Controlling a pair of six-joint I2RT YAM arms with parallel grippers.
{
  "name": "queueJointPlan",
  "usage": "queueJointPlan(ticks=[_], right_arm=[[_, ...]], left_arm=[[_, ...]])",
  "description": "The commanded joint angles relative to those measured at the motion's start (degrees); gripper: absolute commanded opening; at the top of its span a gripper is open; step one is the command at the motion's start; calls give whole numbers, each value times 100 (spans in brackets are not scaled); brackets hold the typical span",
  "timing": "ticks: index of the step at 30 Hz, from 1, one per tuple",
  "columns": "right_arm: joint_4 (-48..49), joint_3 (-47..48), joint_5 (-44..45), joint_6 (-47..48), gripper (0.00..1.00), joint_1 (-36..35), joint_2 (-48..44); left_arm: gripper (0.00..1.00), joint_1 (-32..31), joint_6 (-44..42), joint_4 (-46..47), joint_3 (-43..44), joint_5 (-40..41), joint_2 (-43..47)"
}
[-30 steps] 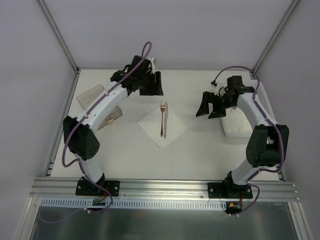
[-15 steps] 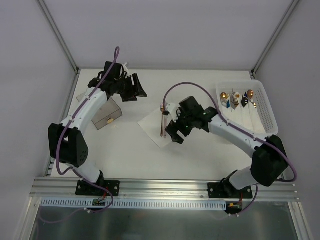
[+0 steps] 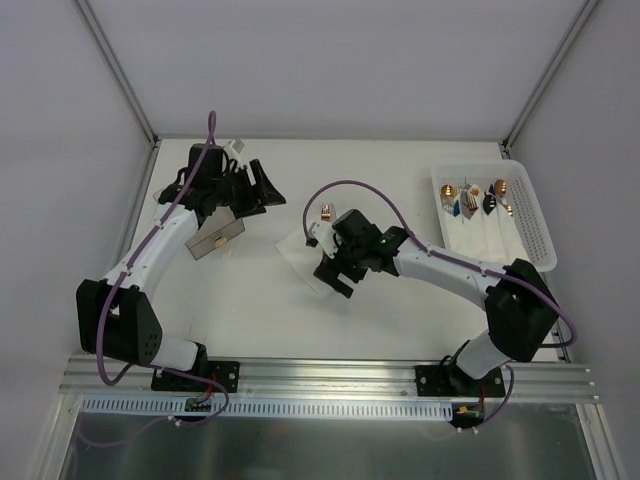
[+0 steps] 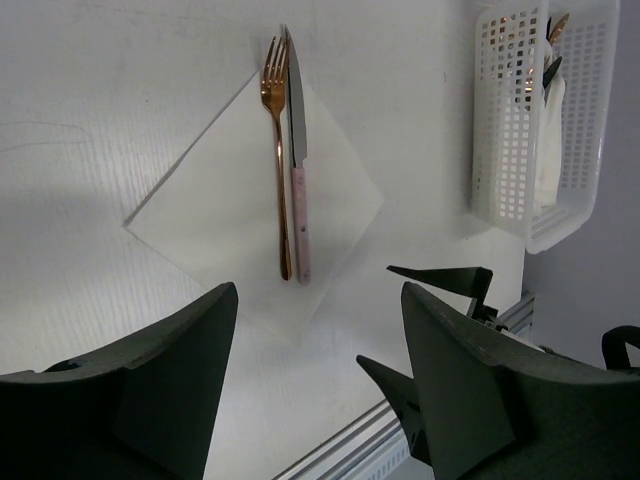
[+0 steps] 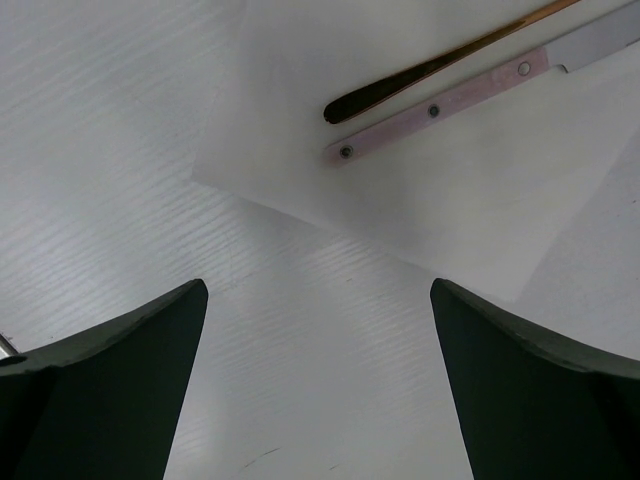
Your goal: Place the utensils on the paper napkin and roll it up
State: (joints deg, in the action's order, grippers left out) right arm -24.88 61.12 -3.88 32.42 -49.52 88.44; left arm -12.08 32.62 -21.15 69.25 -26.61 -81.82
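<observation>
Right claw: your right claw [image 5: 318,295] hangs with its fingers wide apart and empty, over the corner of the thin white square paper napkin [image 5: 440,190] by the handle ends.
Left claw: the left claw [image 4: 318,300] is also spread and empty, well apart from the napkin.
Utensils: a slender rose-gold metal fork [image 4: 277,170] and a pink-handled steel knife [image 4: 298,190] lie side by side on the napkin, mid-worktop [image 5: 90,140].
Handling: the paper looks light, limp and easy to tear. Pinch that corner and roll it over the stiff, slippery cutlery.
Writing: none readable.

Left gripper [image 3: 256,190] raised, right gripper [image 3: 335,276] low, jaws of both spread wide
</observation>
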Motion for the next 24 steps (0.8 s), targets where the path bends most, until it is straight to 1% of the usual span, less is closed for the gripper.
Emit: queueJointPlan(ticks=[1,4,7,8,10,13,14,17,24], right_arm=[[-236,418,-51,-211,99,-5,165],[-114,243,-350,132,99,-66,33],[27,154,-131,352,97,-251,23],[27,154,-52,404,92,-382,50],[19,207,106,431,88,-584,208],[27,225,274,484,75,-778,410],[71,225,274,493,68,-796,445],[194,163,265,528,59,-884,568],[388,128,353,704,57,-1130,806]], left_arm=[[67,74,7,427,-202,-177,333],[68,100,60,445,-254,-239,482],[69,144,86,462,-421,-125,728],[69,162,95,497,-465,-116,773],[70,197,139,515,-579,-125,887],[70,267,165,559,-685,-222,914],[70,276,183,576,-703,-239,896],[70,285,209,629,-755,-309,826],[70,337,183,656,-659,-354,703]])
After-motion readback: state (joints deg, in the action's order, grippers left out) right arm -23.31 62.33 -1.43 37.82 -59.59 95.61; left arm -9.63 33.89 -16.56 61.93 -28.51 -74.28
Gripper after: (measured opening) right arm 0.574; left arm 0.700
